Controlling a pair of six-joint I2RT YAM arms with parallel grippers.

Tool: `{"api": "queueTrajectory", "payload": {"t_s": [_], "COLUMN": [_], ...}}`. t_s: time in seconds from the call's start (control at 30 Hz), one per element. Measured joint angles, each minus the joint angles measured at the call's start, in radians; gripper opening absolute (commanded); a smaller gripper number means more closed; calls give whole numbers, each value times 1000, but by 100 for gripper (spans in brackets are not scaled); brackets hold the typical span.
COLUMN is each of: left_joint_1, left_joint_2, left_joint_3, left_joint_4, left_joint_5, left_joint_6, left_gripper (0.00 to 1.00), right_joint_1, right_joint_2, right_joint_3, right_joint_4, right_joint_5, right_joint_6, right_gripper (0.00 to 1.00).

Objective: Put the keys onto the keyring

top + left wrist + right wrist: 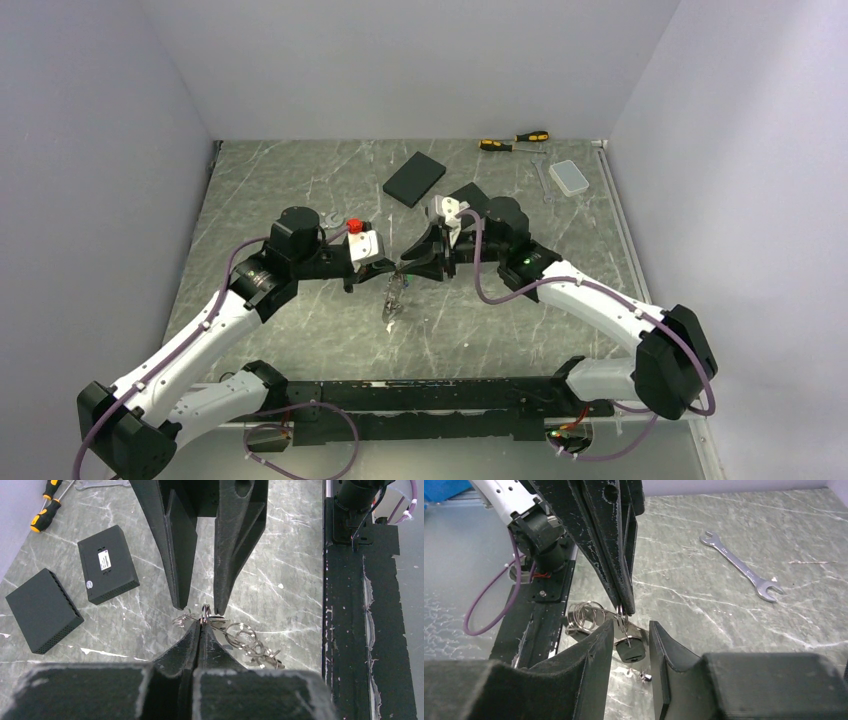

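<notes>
Clamping the keyring [204, 612], the left hand [201, 626] is presenting it — one black-headed key [629, 649] is hanging inside the spread-apart right hand [631, 630], threading seemingly unfinished.

text: 0 readable | black box [107, 564] label [104, 560] (white): too small

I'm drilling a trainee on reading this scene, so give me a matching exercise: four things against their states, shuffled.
Things:
1 left pincer
2 right pincer
3 wrench
4 black-headed key

States:
A lying flat on the table
B shut on the keyring
C hanging under that ring
D open

Pairs: 1-B, 2-D, 3-A, 4-C
</notes>
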Motion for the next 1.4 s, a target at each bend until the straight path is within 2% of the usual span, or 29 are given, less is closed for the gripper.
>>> {"api": "queueTrajectory", "payload": {"t_s": [0.63,1.07,1.17,1.27,1.4], "left_joint_1": [0,0,0,0,0], "left_joint_2": [0,0,0,0,1], "left_joint_3": [0,0,0,0,1], "left_joint_4": [2,3,-1,-8,-6], "left_joint_5": [-3,-12,-14,-15,-12], "left_joint_6": [0,-7,-12,-8,11], "left_gripper": [0,0,10,29,48], "right_joint_1": [0,5,7,14,33], "right_joint_2": [21,30,28,26,26], "right_joint_3": [0,0,0,22,84], "right_joint_4": [0,-2,-17,-77,-237], "right_joint_5": [19,0,3,21,87], "right_joint_6": [-25,-25,-30,-42,-78], "right_gripper": [23,0,0,0,0]}}
